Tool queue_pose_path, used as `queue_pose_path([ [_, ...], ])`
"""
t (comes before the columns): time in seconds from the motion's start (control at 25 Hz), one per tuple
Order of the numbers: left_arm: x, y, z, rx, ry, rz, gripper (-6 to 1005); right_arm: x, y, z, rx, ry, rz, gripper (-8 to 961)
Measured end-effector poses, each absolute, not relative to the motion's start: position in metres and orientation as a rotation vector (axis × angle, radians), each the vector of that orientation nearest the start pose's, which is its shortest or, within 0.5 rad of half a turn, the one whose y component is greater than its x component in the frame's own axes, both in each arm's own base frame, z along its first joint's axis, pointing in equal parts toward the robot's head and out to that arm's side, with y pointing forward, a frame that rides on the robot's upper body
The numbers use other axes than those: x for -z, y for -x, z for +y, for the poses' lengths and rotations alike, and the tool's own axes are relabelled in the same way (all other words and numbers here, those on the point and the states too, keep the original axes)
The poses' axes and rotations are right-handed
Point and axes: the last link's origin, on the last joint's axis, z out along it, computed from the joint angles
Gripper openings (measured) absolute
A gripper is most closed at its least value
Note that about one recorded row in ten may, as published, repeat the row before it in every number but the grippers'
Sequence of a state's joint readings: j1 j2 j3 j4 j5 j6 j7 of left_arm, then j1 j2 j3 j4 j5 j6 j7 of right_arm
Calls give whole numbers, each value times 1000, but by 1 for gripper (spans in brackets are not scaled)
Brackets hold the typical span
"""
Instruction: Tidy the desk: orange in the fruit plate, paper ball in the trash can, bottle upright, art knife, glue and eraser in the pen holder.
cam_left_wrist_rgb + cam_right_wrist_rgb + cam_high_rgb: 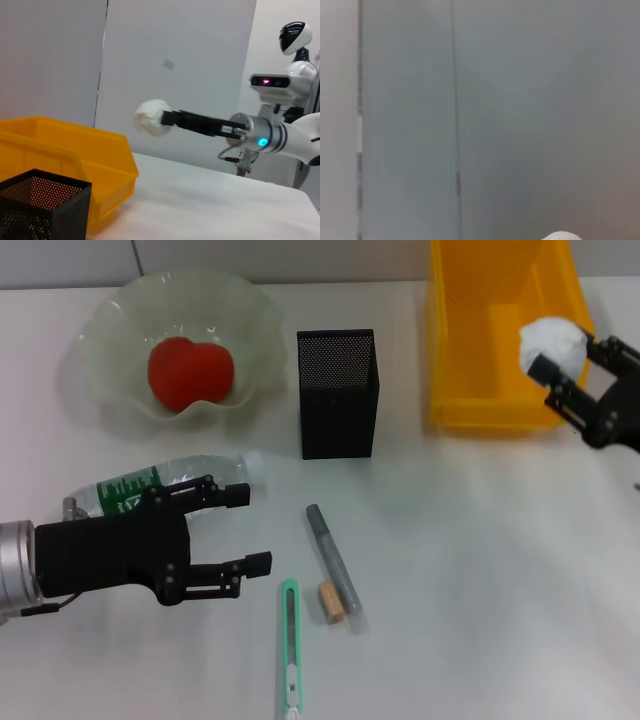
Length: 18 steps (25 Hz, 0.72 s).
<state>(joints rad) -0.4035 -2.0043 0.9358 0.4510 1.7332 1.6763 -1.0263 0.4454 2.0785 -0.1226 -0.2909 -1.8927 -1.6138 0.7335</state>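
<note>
My right gripper (568, 353) is shut on the white paper ball (552, 343) and holds it over the right wall of the yellow bin (470, 360). The left wrist view shows the ball (152, 117) in the air above the bin (65, 145). My left gripper (255, 530) is open and empty, just in front of the clear bottle (140, 485), which lies on its side. A red-orange fruit (190, 370) sits in the pale green plate (110, 330). A grey glue stick (332, 558), a tan eraser (331, 601) and a green art knife (289, 645) lie on the table in front of the black mesh pen holder (338, 395).
The pen holder (45, 200) stands between the plate and the bin. A sliver of the paper ball (562, 236) shows in the right wrist view against a plain wall. My own head and right arm show in the left wrist view.
</note>
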Motion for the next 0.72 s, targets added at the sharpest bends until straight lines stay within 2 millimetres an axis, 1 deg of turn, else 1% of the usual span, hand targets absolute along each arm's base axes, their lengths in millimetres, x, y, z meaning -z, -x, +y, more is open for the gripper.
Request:
queue_pose_path([
  [0.08, 14, 286, 269, 885, 2810, -385, 772, -13, -306, 308, -994, 2074, 412, 589],
  [0.12, 14, 286, 269, 886, 2809, -385, 772, -10, -306, 319, -962, 2060, 437, 590],
  [0.16, 15, 286, 269, 886, 2809, -385, 771, -10, -306, 319, -962, 2060, 437, 591],
  [0.36, 16, 285, 269, 897, 2799, -389, 769, -5, -303, 345, -869, 2054, 485, 597],
  [0.52, 17, 284, 269, 902, 2795, -391, 767, -3, -300, 357, -829, 2052, 493, 601],
  [0.72, 16, 284, 270, 907, 2786, -393, 764, -2, -295, 364, -820, 2056, 489, 607],
])
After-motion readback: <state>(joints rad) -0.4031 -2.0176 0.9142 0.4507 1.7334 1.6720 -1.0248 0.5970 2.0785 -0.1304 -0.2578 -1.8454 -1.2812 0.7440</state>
